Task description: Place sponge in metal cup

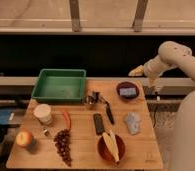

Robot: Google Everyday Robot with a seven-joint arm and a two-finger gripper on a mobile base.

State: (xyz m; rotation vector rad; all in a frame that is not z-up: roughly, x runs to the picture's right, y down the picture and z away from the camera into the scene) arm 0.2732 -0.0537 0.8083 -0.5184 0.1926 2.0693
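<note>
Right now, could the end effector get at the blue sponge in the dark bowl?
Probably yes. The end effector hovers just right of the bowl holding the sponge in the camera view, and nothing stands between them; the sponge lies uncovered on top.

White arm bent at upper right — tool (136, 71) raised, pointing mostly down.

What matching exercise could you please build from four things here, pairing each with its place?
Things:
1. sponge
2. apple
3. tray
4. gripper

Places:
A. near left corner of the table
B. in the air beyond the table's far right side
C. in the dark bowl
D. far left of the table, next to the metal cup

Pairs: 1-C, 2-A, 3-D, 4-B
</note>
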